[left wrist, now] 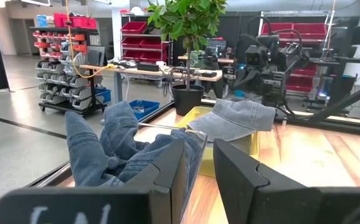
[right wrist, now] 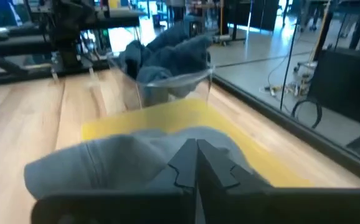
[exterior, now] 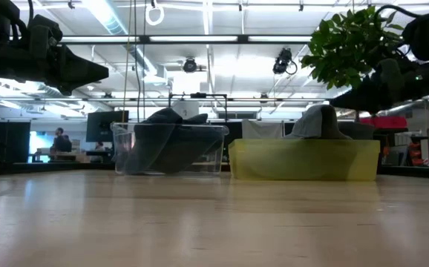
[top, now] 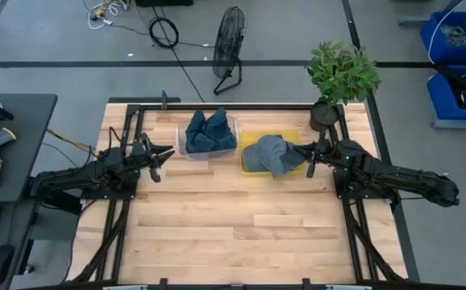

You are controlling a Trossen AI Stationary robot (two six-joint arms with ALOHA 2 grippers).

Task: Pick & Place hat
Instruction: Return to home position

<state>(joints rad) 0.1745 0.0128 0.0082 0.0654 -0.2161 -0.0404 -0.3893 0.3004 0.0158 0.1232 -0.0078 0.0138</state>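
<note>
**A:** Start with the big things. What is the layout?

**B:** A pale wooden table fills the high view. The left arm lies along its left edge and the right arm along its right edge, both reaching inward toward the far half. A potted plant stands on the far right corner.

**A:** And the bins?

**B:** There are two at the far middle, just beside each other. The transparent bin is on the left and the yellow bin on the right.

**A:** Where are the hats?

**B:** They are all in the bins. The blue caps are heaped in the transparent bin and rise above its rim. The gray caps sit in the yellow bin, piled higher than its wall, with one brim hanging over an edge. I cannot tell how many there are of either colour.

**A:** What about the grippers?

**B:** The left gripper hangs above the table, near the left side of the transparent bin but apart from it. Its jaws are apart and nothing is between them. The right gripper is at the right end of the yellow bin, just over the gray caps. Its jaws are pressed together with nothing between them.

**A:** Is anything off the table?

**B:** A black fan stands on the floor beyond the far edge.
</note>
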